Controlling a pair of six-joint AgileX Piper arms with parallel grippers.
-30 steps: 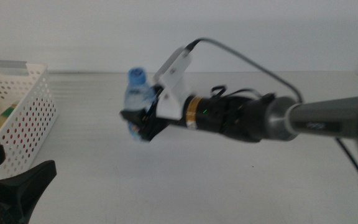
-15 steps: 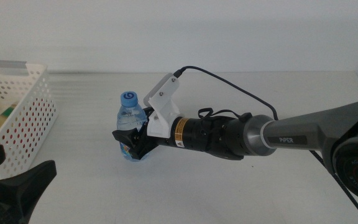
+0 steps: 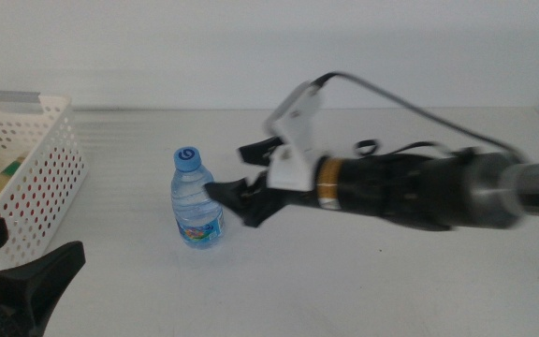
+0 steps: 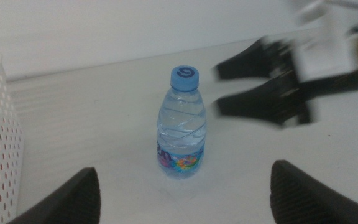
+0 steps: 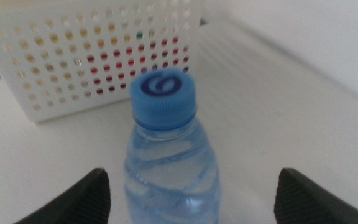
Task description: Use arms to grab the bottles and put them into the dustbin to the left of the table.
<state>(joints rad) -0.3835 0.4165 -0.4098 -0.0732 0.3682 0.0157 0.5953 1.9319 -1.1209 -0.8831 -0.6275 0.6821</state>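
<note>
1. The right claw (image 3: pixel 237 178) hung released, its dark jaws spread, just beside the small clear blue-capped water bottle (image 3: pixel 196 199), not touching it.
2. That bottle stood upright on the plain white surface (image 3: pixel 344 281), in front of the claw.
3. The left claw (image 3: pixel 12 262) waited released beside the white perforated plastic basket (image 3: pixel 40 178).

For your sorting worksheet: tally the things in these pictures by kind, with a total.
Water bottle: 1
Perforated basket: 1
Grippers: 2, right gripper open beside the bottle, left gripper open near the basket
Table: 1
Total: 5
</note>
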